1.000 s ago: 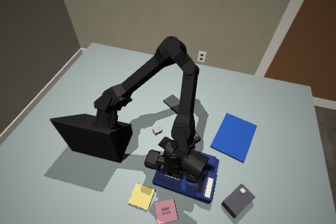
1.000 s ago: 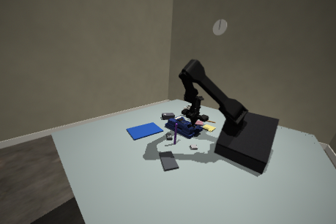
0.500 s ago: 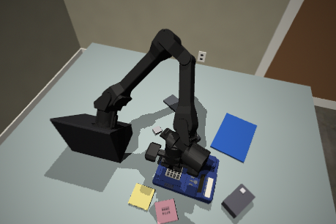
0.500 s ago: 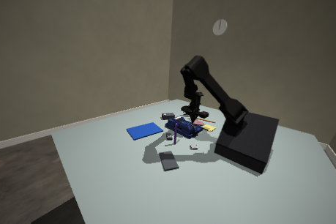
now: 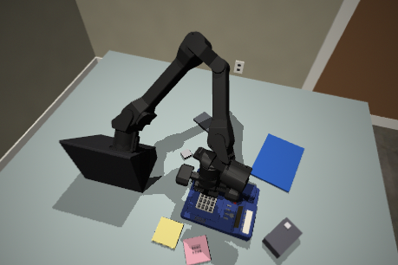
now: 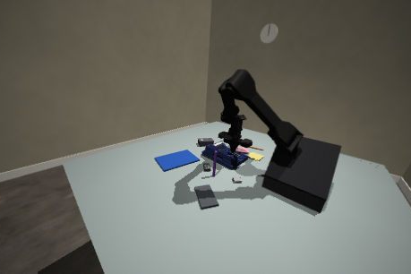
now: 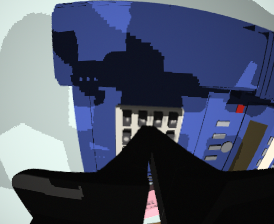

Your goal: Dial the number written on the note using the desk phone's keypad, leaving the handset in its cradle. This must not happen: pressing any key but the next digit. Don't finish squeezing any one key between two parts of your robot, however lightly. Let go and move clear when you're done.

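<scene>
A dark blue desk phone (image 5: 221, 208) lies on the table with its handset (image 7: 168, 43) in the cradle along the far side. Its white keypad (image 5: 205, 202) has several dark keys. My gripper (image 7: 147, 131) is shut and empty. Its joined fingertips point down onto the keypad (image 7: 149, 123) and cover most of the keys in the wrist view; whether they touch a key I cannot tell. A pink note (image 5: 197, 248) with small dark writing lies in front of the phone. The phone also shows small in the exterior view (image 6: 226, 155).
A yellow note (image 5: 167, 232) lies beside the pink one. A blue folder (image 5: 278, 161) lies right of the phone and a grey box (image 5: 282, 236) at the front right. A dark slab (image 6: 206, 196), a purple pen (image 6: 215, 162) and small grey items lie nearby. My black base (image 5: 108, 160) stands left.
</scene>
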{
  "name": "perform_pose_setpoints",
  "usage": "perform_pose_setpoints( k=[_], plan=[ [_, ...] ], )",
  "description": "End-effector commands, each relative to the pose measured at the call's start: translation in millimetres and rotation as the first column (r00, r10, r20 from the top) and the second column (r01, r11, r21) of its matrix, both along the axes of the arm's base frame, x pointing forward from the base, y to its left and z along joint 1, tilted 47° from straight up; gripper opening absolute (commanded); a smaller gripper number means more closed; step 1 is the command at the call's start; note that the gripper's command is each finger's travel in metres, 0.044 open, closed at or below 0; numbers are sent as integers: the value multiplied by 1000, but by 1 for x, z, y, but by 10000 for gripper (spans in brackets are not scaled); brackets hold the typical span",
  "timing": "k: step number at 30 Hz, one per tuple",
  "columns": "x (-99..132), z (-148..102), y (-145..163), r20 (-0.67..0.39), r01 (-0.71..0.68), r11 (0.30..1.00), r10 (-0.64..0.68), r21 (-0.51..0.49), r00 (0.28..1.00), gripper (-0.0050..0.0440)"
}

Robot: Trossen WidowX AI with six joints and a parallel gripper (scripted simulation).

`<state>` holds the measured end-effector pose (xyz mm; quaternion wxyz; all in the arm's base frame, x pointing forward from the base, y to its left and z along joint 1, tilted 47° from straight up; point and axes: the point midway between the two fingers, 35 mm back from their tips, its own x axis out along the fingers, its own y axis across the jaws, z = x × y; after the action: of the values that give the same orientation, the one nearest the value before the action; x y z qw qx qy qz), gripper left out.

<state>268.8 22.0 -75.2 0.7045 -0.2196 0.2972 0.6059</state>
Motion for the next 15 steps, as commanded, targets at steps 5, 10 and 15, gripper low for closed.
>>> perform_pose_setpoints(
  k=[5,10,15],
  plan=[
    [-1,-7,9,-7,-2,1000,2,5,1000,-50],
    [0,-12,14,-7,-2,1000,2,5,1000,-50],
    [0,-12,14,-7,-2,1000,2,5,1000,-50]
  ],
)
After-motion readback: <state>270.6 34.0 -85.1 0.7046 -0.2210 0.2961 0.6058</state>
